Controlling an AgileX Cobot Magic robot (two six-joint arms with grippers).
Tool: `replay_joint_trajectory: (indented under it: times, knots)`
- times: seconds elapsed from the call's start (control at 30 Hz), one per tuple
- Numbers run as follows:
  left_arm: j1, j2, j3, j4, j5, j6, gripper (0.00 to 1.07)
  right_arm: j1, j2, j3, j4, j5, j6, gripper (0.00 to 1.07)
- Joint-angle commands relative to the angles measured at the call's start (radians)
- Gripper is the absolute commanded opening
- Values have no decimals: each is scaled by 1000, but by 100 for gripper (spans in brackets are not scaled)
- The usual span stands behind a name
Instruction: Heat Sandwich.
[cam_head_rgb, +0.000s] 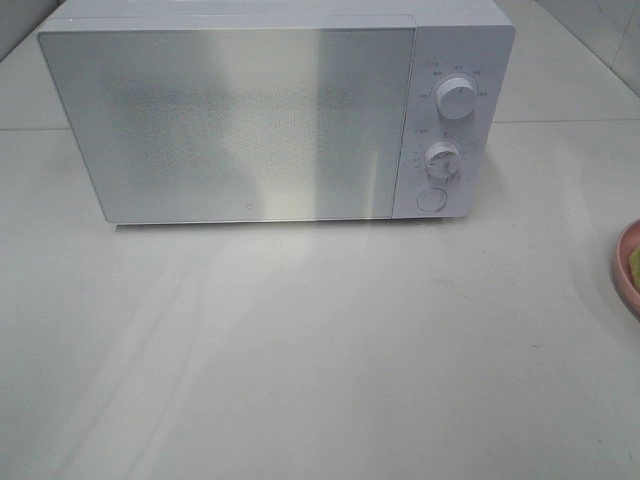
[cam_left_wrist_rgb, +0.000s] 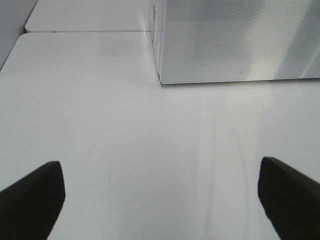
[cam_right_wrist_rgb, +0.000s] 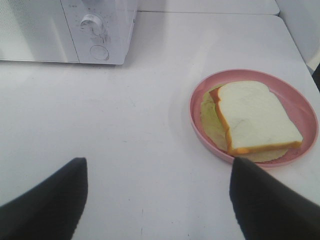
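A white microwave (cam_head_rgb: 270, 115) stands on the white table (cam_head_rgb: 320, 350) with its door (cam_head_rgb: 230, 125) closed. To the right of the door runs the control panel, carrying an upper dial (cam_head_rgb: 457, 101), a lower dial (cam_head_rgb: 441, 160) and a round button (cam_head_rgb: 431, 199) beneath them.

The sandwich (cam_right_wrist_rgb: 255, 117) lies on a round pink plate (cam_right_wrist_rgb: 197, 127) on the table, off to the right of the microwave and well apart from it. In the high view only the plate's left rim shows at the right edge of the picture, with a sliver of pale green on it. The right wrist view shows it whole: a white bread slice on top with a tan crust, pale green lettuce spreading out beneath it, and a bit of orange-brown at one corner of the slice.

The left hand (cam_left_wrist_rgb: 160, 200) hangs over bare table in front of the microwave's left front corner, its two dark fingers (cam_left_wrist_rgb: 32, 197) spread wide with nothing between them. The right hand (cam_right_wrist_rgb: 157, 200) is likewise released, its fingers (cam_right_wrist_rgb: 47, 200) parted over the table; one finger's tip sits just beside the near rim of the plate in its wrist view, and nothing is grasped. Neither hand appears in the high view
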Motion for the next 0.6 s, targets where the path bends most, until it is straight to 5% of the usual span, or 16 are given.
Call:
replay_joint_trajectory:
  times: [0.03,0.6]
  knots:
    - [2,-27,2,-3,-8,2,103,-7,-27,3,-4,-3,-4,76]
    - [2,-27,2,-3,-8,2,103,-7,-27,3,-4,-3,-4,76]
